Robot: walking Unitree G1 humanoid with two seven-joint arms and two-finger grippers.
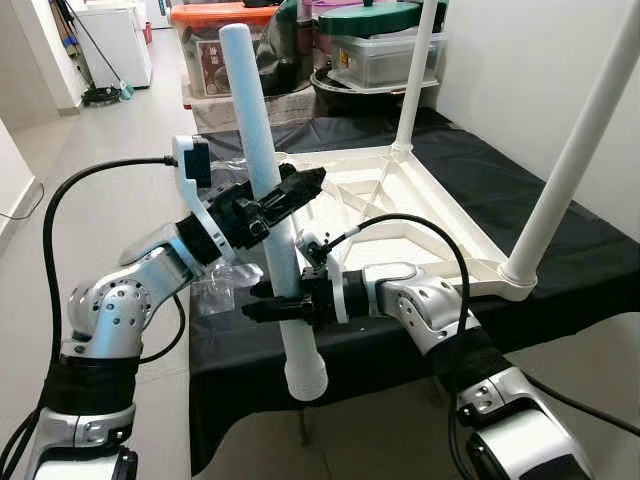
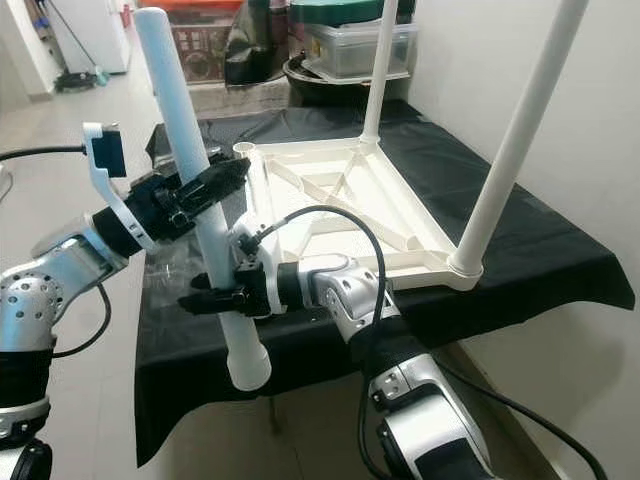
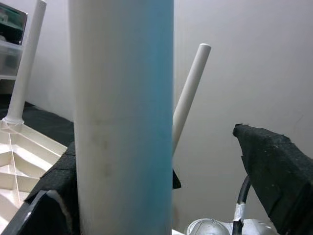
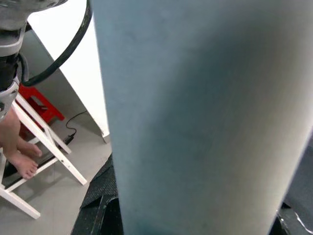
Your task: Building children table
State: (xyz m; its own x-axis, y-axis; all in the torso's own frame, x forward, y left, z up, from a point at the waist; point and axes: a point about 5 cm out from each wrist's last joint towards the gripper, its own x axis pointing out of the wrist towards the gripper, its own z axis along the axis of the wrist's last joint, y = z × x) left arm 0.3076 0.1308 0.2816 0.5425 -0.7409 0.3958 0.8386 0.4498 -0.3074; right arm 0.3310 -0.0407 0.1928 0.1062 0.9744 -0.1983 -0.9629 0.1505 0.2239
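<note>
A loose white table leg (image 1: 255, 120) stands nearly upright in front of the table's near left corner, its lower end hanging past the edge. My right gripper (image 1: 280, 302) is shut on its lower part. Higher up, my left gripper (image 1: 283, 200) straddles the leg; in the left wrist view the leg (image 3: 122, 122) rests against one finger while the other finger (image 3: 279, 171) stands apart from it. The white tabletop (image 1: 420, 215) lies upside down on a black cloth (image 1: 560, 240). One fitted leg (image 1: 575, 150) rises at its near right corner, another (image 1: 415, 75) at the far corner.
Plastic storage boxes (image 1: 380, 50) are stacked behind the table. A clear plastic bag (image 1: 215, 285) lies on the cloth near my left arm. A wall runs along the right; open floor lies to the left. A person's bare feet (image 4: 19, 156) stand by a white stool frame.
</note>
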